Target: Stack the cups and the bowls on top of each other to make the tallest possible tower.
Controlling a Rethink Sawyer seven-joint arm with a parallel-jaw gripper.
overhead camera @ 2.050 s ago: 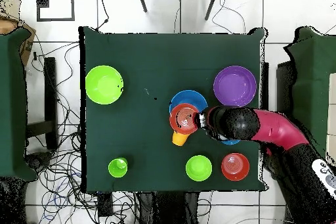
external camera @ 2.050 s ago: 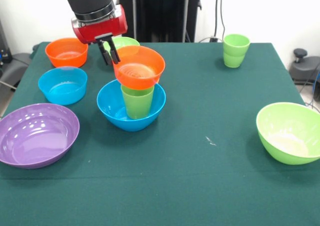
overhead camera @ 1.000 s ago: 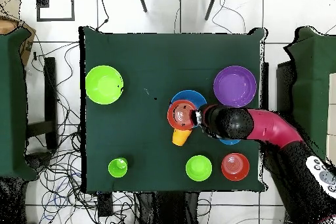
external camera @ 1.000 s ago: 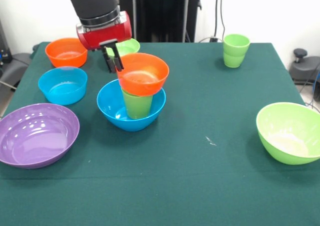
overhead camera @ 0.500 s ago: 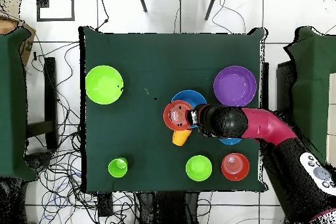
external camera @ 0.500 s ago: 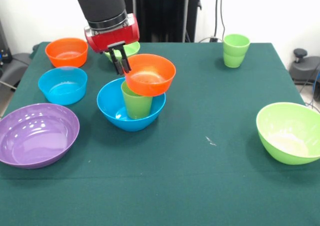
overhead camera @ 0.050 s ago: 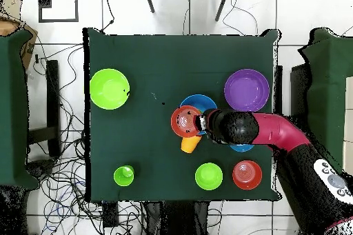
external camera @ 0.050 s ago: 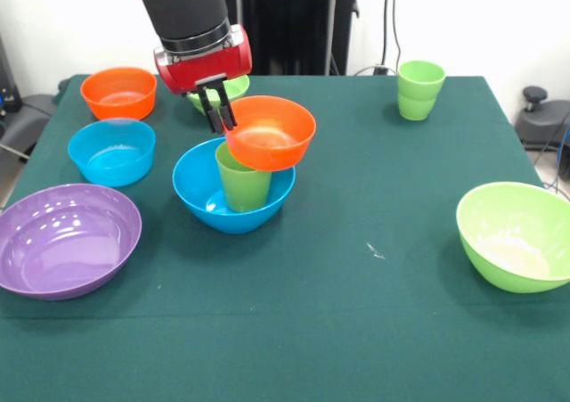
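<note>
The orange bowl (external camera @ 0.050 s ago: 270, 133) sits off-centre on the green cup (external camera @ 0.050 s ago: 242, 179), hanging toward the right of the frame, and the hand (external camera @ 0.050 s ago: 216, 111) is clamped on its left rim. That is the likely trouble: let go here and the bowl could tip off the cup's right edge, roll into the blue bowl (external camera @ 0.050 s ago: 233, 188) below, or knock the cup over inside it. A sideways drag to correct it may also tilt the cup, since the cup only stands loose in the blue bowl.

The arm comes down from the upper left of the front view, its red wrist just above the bowl, fingers pointing down and pinched over the rim. In the overhead view the arm reaches in from the lower right, and the hand (overhead camera @ 0.050 s ago: 200, 123) meets the orange bowl (overhead camera @ 0.050 s ago: 186, 121) at centre.

The tower stands left of centre on the table (external camera @ 0.050 s ago: 374, 313): blue bowl, green cup, orange bowl. Spare pieces lie apart: a purple bowl (external camera @ 0.050 s ago: 64, 240) lower left, a light blue bowl (external camera @ 0.050 s ago: 111, 151) and a second orange one (external camera @ 0.050 s ago: 118, 92) upper left, a lime bowl (external camera @ 0.050 s ago: 515, 234) at right, a second green cup (external camera @ 0.050 s ago: 419, 89) upper right.
</note>
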